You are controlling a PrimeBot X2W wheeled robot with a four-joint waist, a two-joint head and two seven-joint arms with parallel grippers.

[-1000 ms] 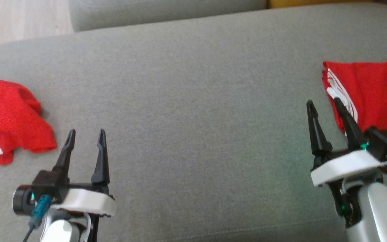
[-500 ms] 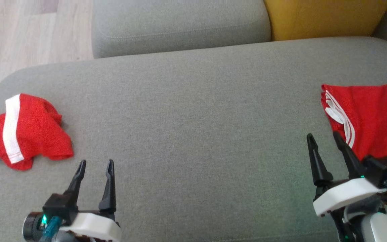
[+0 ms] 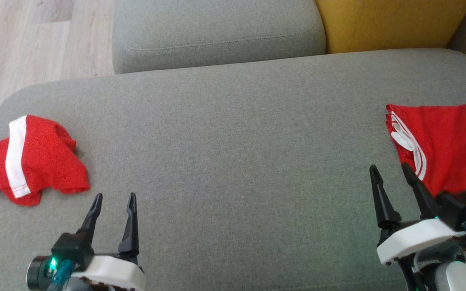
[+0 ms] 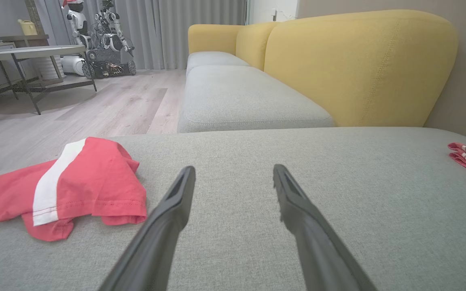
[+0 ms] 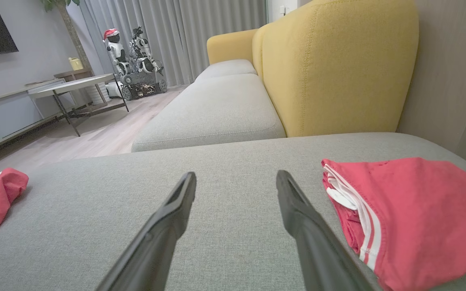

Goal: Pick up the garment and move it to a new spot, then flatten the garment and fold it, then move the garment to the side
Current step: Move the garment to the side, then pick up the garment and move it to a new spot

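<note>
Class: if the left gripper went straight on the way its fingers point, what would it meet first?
Likely just the bare sofa seat; the left gripper aims right of the crumpled red garment. Depth is unclear.

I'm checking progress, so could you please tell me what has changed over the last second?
The head camera moved, so the whole picture slid down. Nothing was grasped or released. The left gripper and right gripper stay open and empty; the crumpled garment and folded garment lie unmoved.

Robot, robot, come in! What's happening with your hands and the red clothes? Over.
Left end effector open, holding nothing, near crumpled red garment. Right end effector open, beside folded red garment. Nothing in the way.
</note>
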